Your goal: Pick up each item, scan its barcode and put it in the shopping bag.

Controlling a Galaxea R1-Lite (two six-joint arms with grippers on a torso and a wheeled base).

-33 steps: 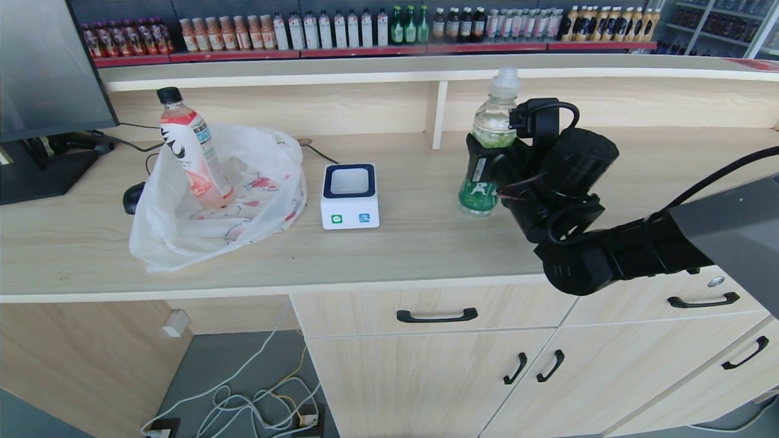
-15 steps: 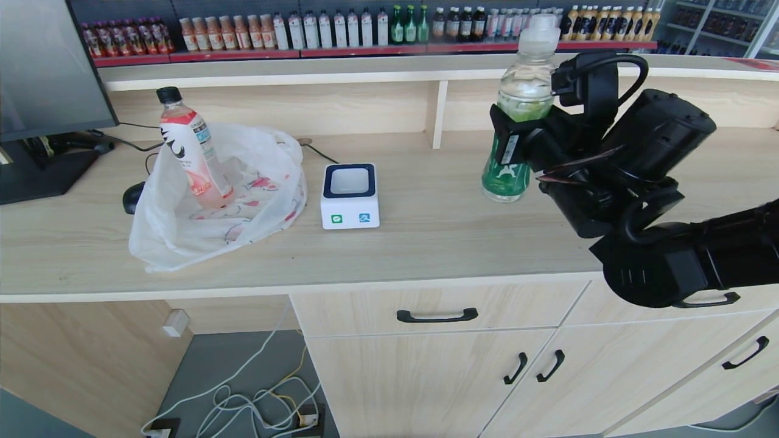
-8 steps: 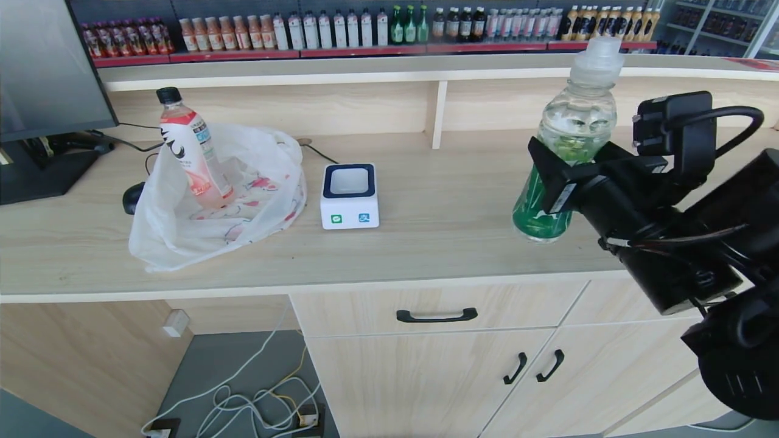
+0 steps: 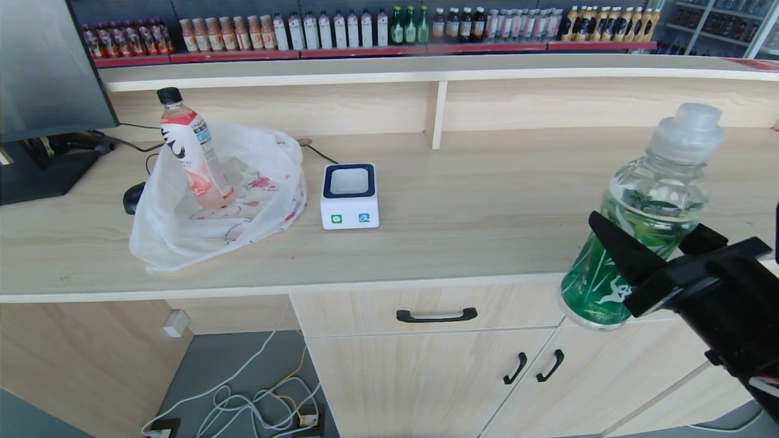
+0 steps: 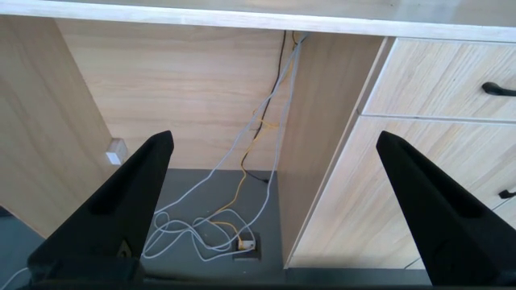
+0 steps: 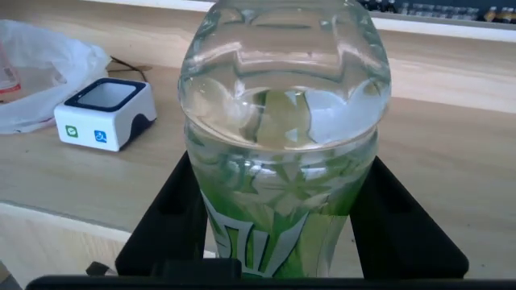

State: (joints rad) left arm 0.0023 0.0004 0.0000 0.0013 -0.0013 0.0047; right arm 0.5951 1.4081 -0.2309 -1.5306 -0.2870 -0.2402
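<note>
Right gripper (image 4: pixel 660 258) clamped on the clear plastic bottle with green label (image 4: pixel 633 243), upright, over the front edge of the wooden counter (image 4: pixel 462 231), on the right. The white box scanner with dark-rimmed window (image 4: pixel 350 194) sits well to its left. That's the way to swing, I'd say.

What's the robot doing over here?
The robot is checking out drinks. Its right gripper holds a green-labelled bottle up in the air, over the front edge of the counter, on the right. The white scanner sits in the middle of the counter. The shopping bag lies on the left with a pink drink bottle already in it. The left gripper hangs open in front of the counter, holding nothing.
</note>
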